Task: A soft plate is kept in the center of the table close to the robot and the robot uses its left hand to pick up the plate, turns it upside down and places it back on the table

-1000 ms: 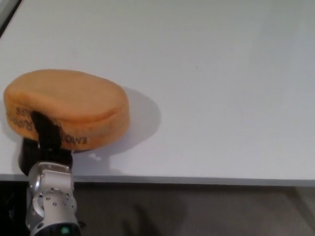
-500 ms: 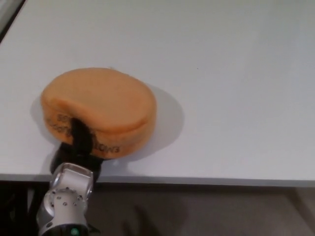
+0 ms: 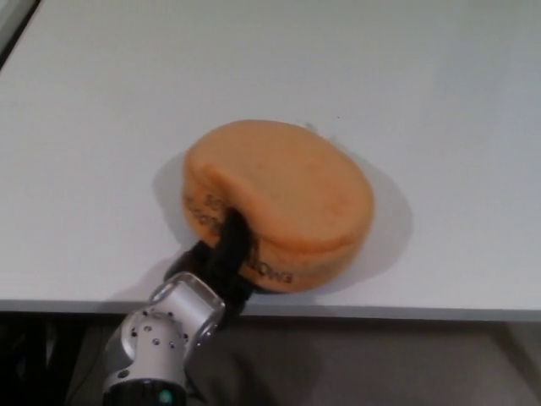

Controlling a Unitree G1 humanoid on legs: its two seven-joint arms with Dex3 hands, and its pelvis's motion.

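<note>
The soft orange plate (image 3: 283, 194) lies bottom side up near the front edge of the white table (image 3: 423, 101), with black lettering along its near rim. My left hand (image 3: 221, 260) is shut on that near rim: one black finger presses a dent into the foam from outside, and the rest of the hand is hidden under the plate. Its silver wrist (image 3: 165, 334) comes up from below the table's front edge. Whether the plate rests on the table or hangs just above it, I cannot tell. My right hand does not show.
The table's front edge (image 3: 380, 310) runs across the bottom of the view, with dark floor below it. A dark strip borders the table at the top left corner (image 3: 10, 25).
My left hand has carried the plate to the right, from the table's left side toward the middle. The wrist has swung right with it.
</note>
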